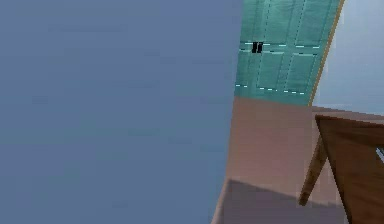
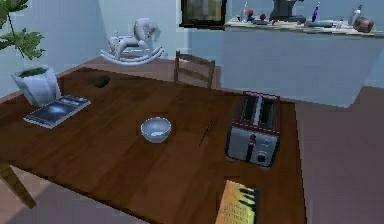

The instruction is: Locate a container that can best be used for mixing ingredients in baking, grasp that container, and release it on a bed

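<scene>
One small round bowl (image 2: 155, 129), pale grey-white with a smooth rim, sits near the middle of a dark wooden table (image 2: 120, 165) with glossy, grained planks; this is the mixing container. From the bowl: a boxy metal toaster (image 2: 253, 130) with two slots at 3 o'clock, a flat dark book (image 2: 57, 111) at 9, a leafy plant in a white pot (image 2: 35, 80) at 10, a slat-back wooden chair (image 2: 194, 68) at 1, a pale rocking horse (image 2: 135, 42) at 12 on the floor beyond, and a long light counter (image 2: 300, 50) with small clutter at 2. Forward view: a flat blue-grey wall (image 1: 110, 110) from 9 o'clock, a teal panelled door (image 1: 285, 45) at 1, red-brown floor (image 1: 265, 130), and a wooden table corner (image 1: 355, 160) at 4. Gripper state: cannot tell.
</scene>
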